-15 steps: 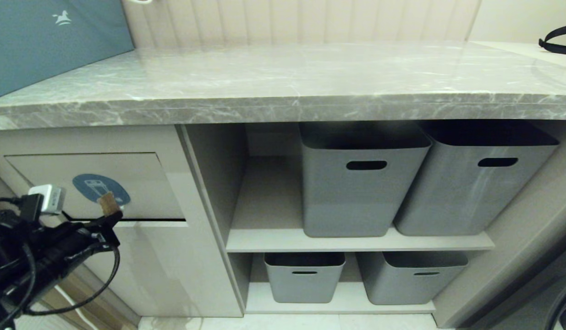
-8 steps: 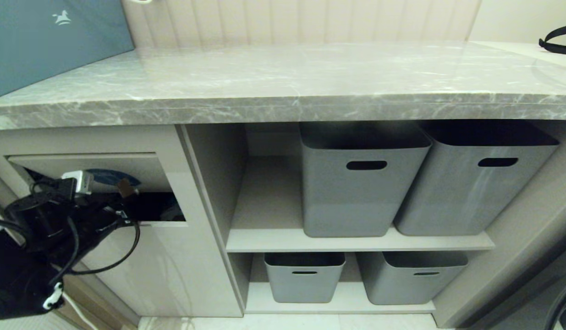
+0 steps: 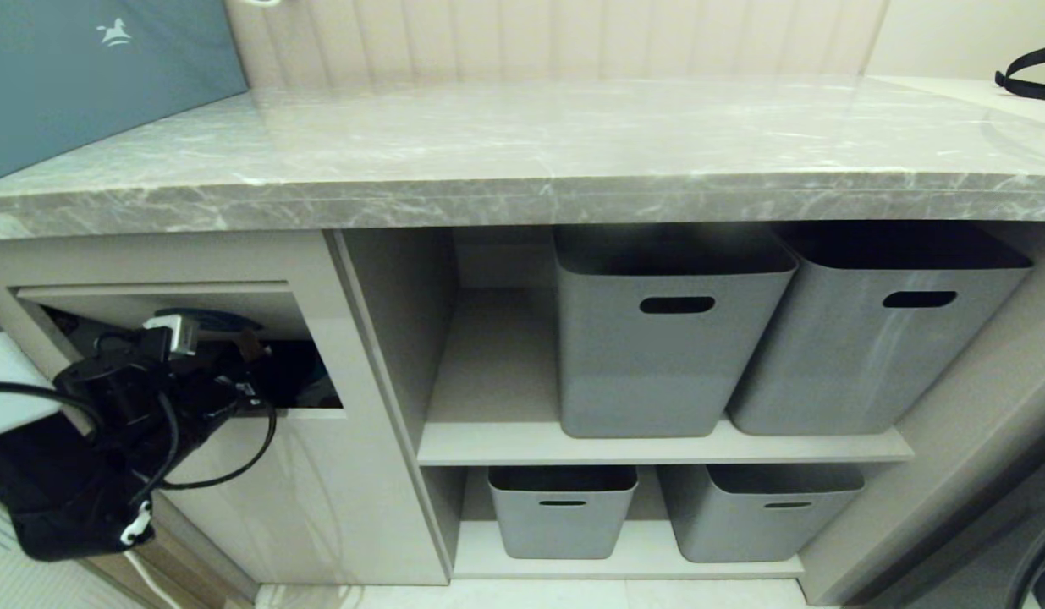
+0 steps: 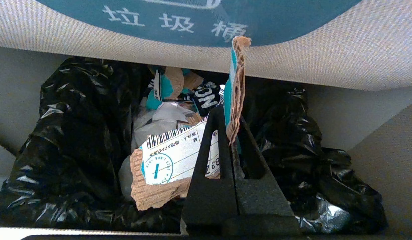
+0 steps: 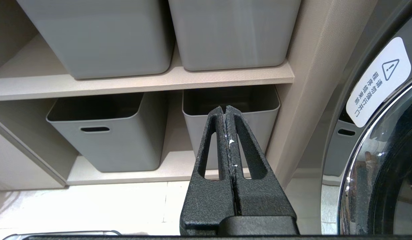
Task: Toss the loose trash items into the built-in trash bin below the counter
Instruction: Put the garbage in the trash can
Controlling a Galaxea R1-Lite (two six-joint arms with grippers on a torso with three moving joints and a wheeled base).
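Brown cardboard scrap (image 4: 235, 86) clamped in left end effector (image 4: 231, 133), pushed past bin flap (image 4: 342, 56) at frame's lower left; release needed next. Right end effector (image 5: 226, 111) together, idle.

Looks like a home laundry/utility nook. Grey marble-look counter (image 3: 539, 161) over beige built-in cabinetry, open shelves (image 3: 657, 444) holding grey plastic baskets (image 3: 670, 338). Front-loader washer door (image 5: 376, 166) with a warning sticker (image 5: 379, 81) sits just right of the shelving. Built-in trash bin (image 3: 184, 313) in the cabinet front, black liner bag (image 4: 75, 143) inside. Pale tile floor (image 5: 92, 206).
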